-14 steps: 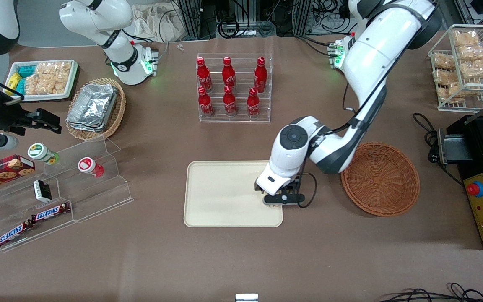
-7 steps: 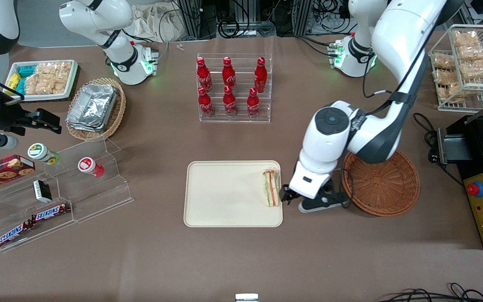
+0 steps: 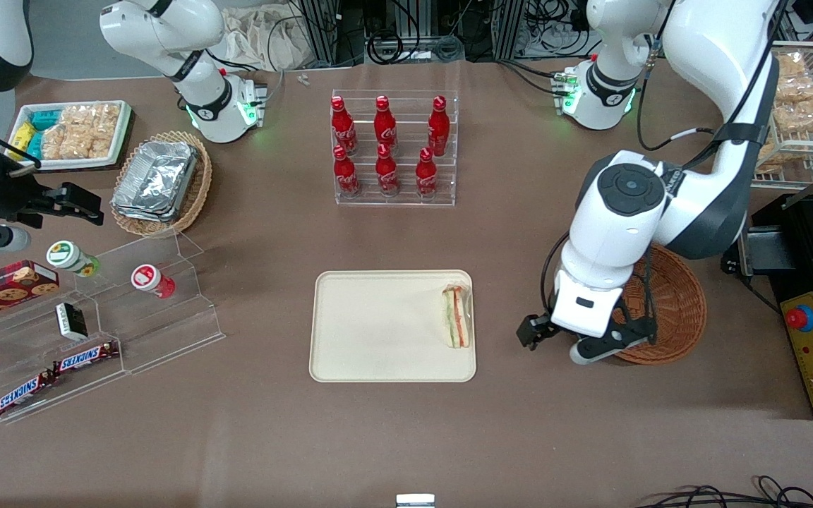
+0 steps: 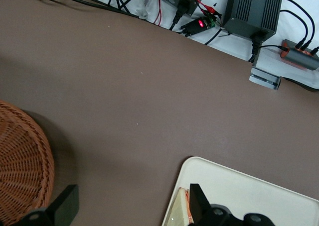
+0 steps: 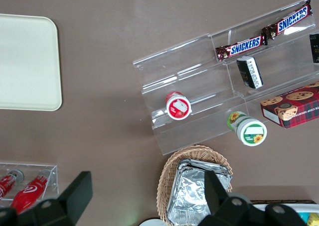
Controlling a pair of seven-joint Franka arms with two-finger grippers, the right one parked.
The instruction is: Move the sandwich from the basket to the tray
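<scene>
On the cream tray (image 3: pixel 378 331), at its edge toward the working arm's end of the surface, the sandwich (image 3: pixel 456 316) lies on its side with its red and green filling layers showing. It looks light and soft, and its clear wrap is probably slippery; a hard squeeze would likely crush the bread, so the best hold would be gentle, across the two flat bread faces near the middle of the wedge.

Between tray and woven basket (image 3: pixel 675 310) hangs the pincer (image 3: pixel 562 342), above the bare brown surface and just beside the basket's rim. Its fingers are spread and carry nothing; the wrist view shows one dark finger (image 4: pixel 62 206) over the basket's edge and the other close to the sandwich's corner (image 4: pixel 180 213).

A second ago the pincer was down over the tray's edge, covering the spot where the sandwich now lies. Half a second ago it had cleared the tray, leaving the sandwich exposed. Now it has drawn farther off toward the basket and risen, and the sandwich has not shifted.
</scene>
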